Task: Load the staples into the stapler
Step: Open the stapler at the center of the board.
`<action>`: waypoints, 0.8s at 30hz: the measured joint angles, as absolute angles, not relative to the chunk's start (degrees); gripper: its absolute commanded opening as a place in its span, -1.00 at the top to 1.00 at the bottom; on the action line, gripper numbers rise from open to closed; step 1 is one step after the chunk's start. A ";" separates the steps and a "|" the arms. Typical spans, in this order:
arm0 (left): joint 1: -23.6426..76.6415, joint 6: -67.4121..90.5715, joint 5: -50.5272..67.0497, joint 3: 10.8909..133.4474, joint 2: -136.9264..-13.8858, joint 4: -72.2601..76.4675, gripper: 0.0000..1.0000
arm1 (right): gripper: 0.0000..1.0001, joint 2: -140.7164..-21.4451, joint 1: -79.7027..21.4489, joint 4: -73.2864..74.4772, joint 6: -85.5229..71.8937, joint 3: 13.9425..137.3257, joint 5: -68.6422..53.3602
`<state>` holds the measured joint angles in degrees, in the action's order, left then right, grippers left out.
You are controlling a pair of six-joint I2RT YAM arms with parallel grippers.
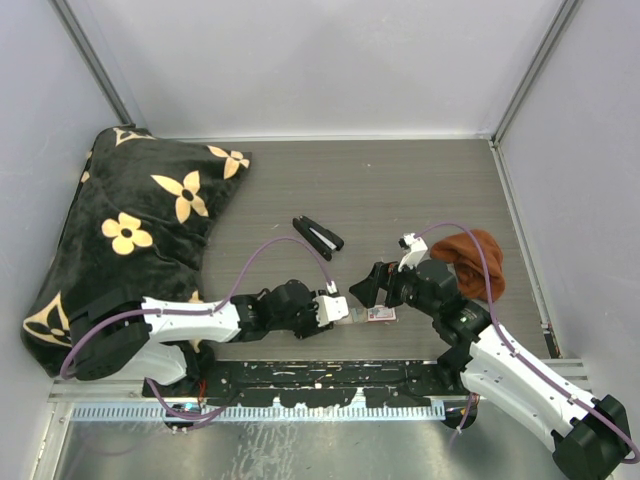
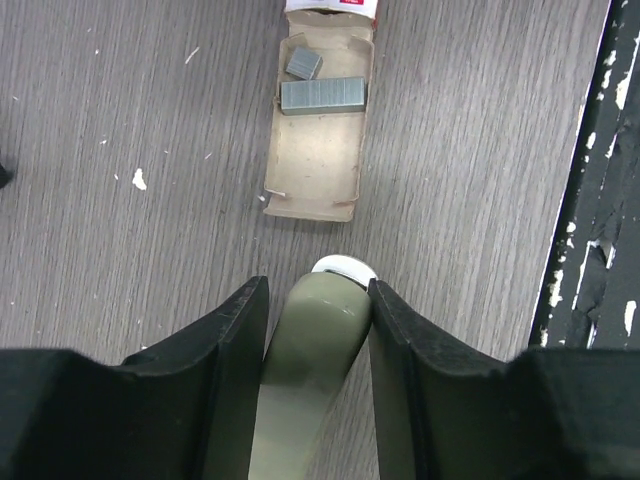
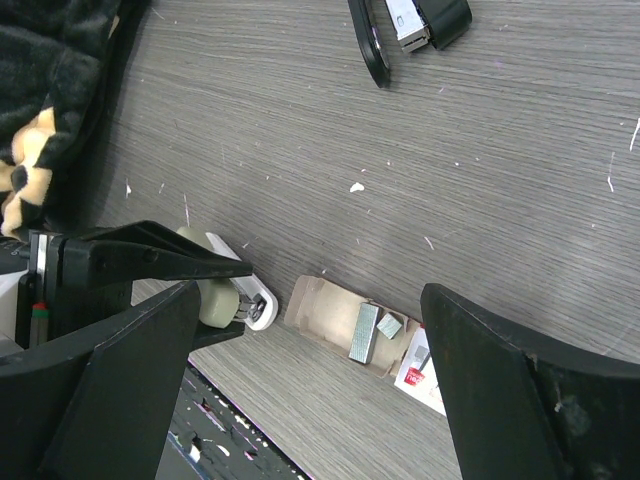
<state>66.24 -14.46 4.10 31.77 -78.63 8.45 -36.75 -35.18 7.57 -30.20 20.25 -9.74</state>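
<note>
Top: I've got the left tool (image 1: 345, 312) near the surface's (image 1: 400, 190) near edge, black stapler (image 1: 318, 236) mid-surface.
Left wrist: fingers flank the cream-green oblong (image 2: 312, 345); clamped or not, can't tell. Staples (image 2: 322, 95) sit in their opened box (image 2: 315, 150), exposed for pickup.
Right wrist: right tool (image 3: 310, 385) wide, empty, above them.

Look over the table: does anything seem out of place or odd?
Yes. The staples lie loose in two pieces, one askew, on the opened-out cardboard tray. The black stapler lies splayed open mid-table.

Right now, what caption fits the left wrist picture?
Left hand closing around a cream-green oblong, staples lying in their opened box.
</note>
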 measured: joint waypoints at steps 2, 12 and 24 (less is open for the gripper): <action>66.17 -14.41 4.05 32.12 -78.61 8.10 0.47 | -0.96 -36.75 -35.18 7.57 -30.20 20.25 -9.74; 66.08 -10.87 4.54 33.43 -74.63 2.37 0.99 | -0.91 -39.44 -35.18 7.75 -30.15 20.25 -10.31; 66.08 -8.38 6.48 30.06 -59.68 5.61 1.00 | -0.52 -48.03 -35.66 -0.71 -49.17 17.96 -23.55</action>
